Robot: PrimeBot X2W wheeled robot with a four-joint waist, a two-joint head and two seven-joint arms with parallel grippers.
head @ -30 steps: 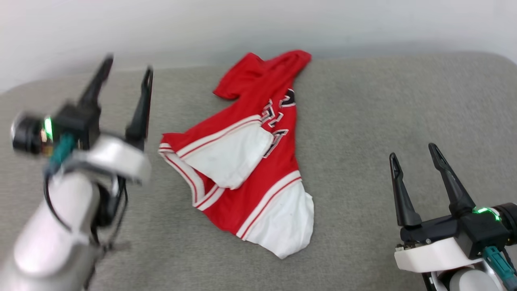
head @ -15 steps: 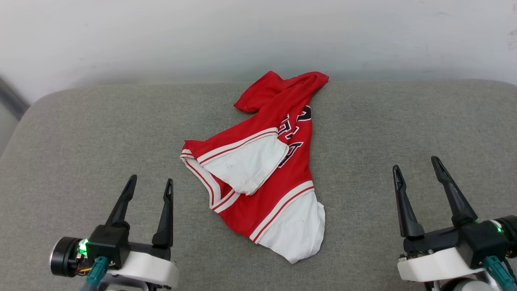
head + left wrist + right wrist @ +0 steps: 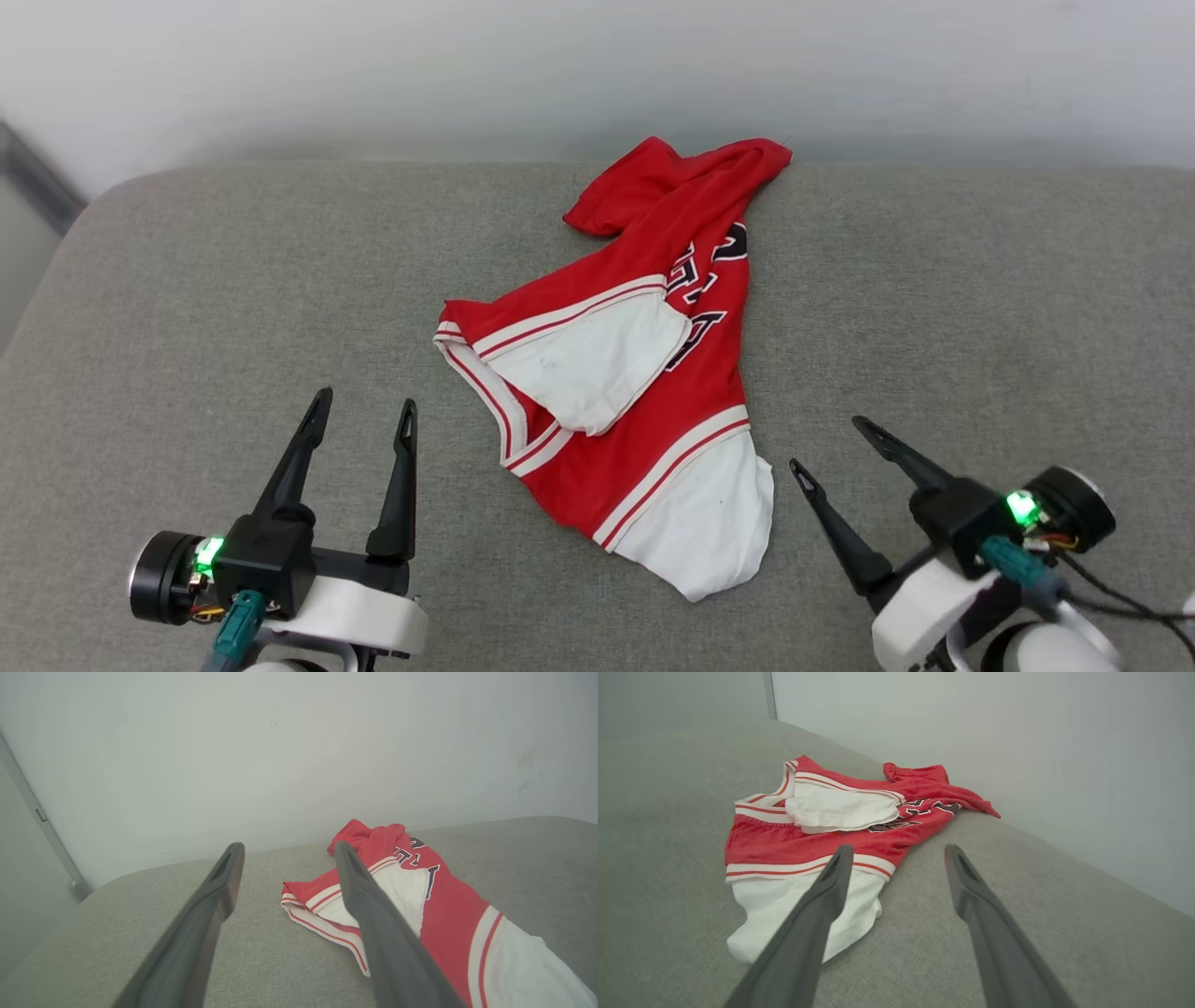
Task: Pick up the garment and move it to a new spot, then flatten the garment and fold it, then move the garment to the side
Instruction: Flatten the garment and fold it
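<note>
Red and white, the crumpled shirt (image 3: 644, 439) lay mid-way across the grey cushion (image 3: 233, 308), its far end near the pale wall (image 3: 373, 75), with one white sleeve folded over the lettering. The left gripper (image 3: 365, 399) stood well apart at the near left, fingers spread and empty. The right gripper (image 3: 825, 441), likewise spread and empty, pointed toward the near white sleeve, just beside it.

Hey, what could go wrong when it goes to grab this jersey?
1. The garment lies bunched, one white sleeve folded over the lettering; a pinch there may catch several layers and lift a tangle.
2. The open right gripper points toward the near sleeve; coming in low might snag the grey cushion.
</note>
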